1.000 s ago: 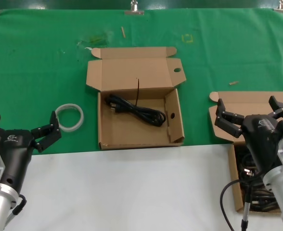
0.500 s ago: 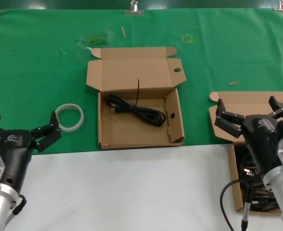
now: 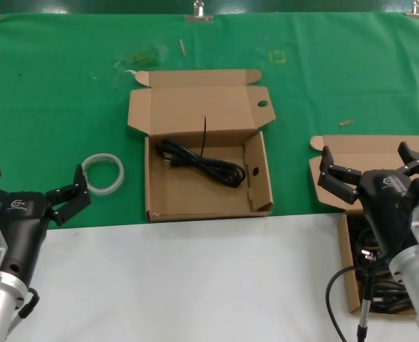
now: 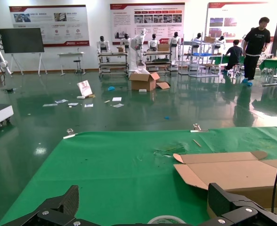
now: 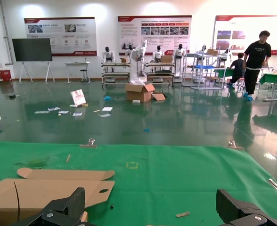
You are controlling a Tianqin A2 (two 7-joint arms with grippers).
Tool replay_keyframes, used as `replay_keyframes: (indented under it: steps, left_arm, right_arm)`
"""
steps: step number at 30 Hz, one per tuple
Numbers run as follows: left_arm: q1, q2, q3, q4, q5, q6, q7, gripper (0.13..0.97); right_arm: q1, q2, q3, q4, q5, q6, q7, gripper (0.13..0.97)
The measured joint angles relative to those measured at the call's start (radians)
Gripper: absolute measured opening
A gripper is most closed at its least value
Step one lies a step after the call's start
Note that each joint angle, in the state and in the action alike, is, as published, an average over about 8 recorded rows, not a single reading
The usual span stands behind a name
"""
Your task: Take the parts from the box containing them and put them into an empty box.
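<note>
Cardboard box with holed tab holds one coiled black cord; both grippers, left and right, spread wide, hold nothing.

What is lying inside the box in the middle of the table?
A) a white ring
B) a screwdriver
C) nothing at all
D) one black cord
D: a single black cord lies coiled on the floor of the middle box, while the white ring sits outside it on the green cloth.

source box cropped, cords mostly hidden
</note>
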State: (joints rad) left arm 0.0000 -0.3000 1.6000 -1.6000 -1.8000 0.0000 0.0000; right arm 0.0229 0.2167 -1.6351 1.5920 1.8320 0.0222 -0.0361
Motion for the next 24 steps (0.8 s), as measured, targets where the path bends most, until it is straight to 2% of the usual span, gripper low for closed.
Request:
replay_keyframes:
  steps: [24]
  left_arm:
    - [0.0,0.0,0.0,0.0,0.0,0.0,0.0,0.966]
  right_arm:
    - [0.0,0.0,0.0,0.0,0.0,0.0,0.0,0.966]
